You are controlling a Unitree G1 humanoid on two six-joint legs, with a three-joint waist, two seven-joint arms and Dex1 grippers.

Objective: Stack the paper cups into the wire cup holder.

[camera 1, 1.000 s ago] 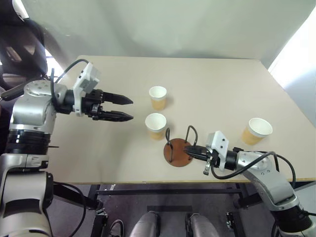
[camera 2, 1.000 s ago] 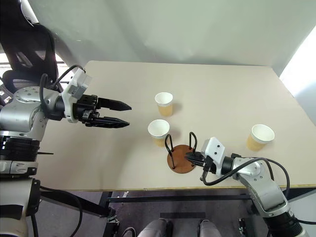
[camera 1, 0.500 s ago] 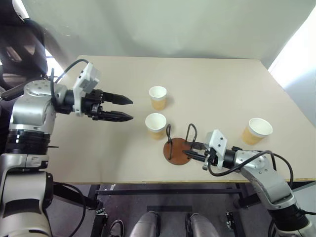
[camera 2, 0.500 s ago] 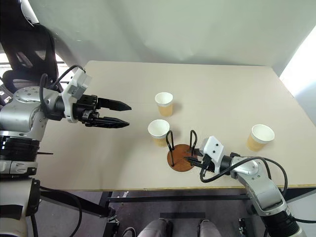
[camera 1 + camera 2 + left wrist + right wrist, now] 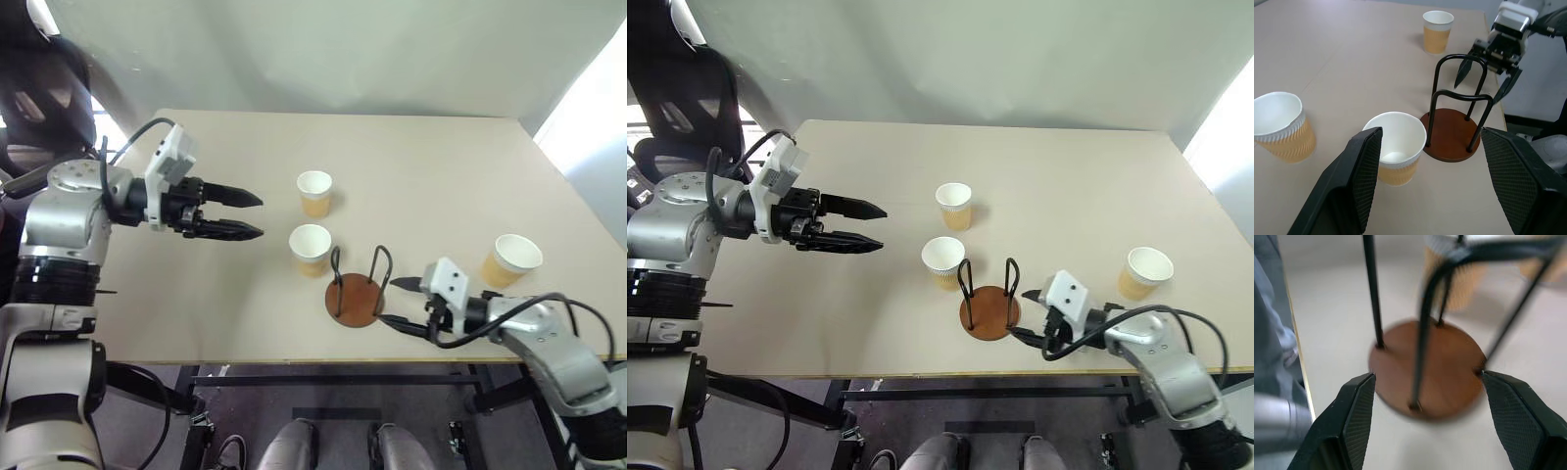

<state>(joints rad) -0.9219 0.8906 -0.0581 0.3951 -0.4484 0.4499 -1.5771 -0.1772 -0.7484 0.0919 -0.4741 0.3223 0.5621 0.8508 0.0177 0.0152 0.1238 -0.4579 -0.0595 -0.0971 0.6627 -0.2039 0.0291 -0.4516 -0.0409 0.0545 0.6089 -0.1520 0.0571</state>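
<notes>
Beige table (image 5: 441,176), three paper cups (image 5: 313,193), wire cup holder (image 5: 355,294) upright near front edge

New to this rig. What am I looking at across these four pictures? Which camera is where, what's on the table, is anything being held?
It is a humanoid robot with two arms, each ending in a gripper of two black fingers. Two pictures come from a stereo camera on its head, looking down over the arms. The other two come from cameras on the wrists, looking along each gripper's fingers.

On the table stand three paper cups: one far, one near the middle, one off to the right. The wire cup holder, a brown disc with two black wire loops, has no cup in it.

Nothing is held. The left gripper hovers open above the table. The right gripper sits open just beside the holder's base.
</notes>
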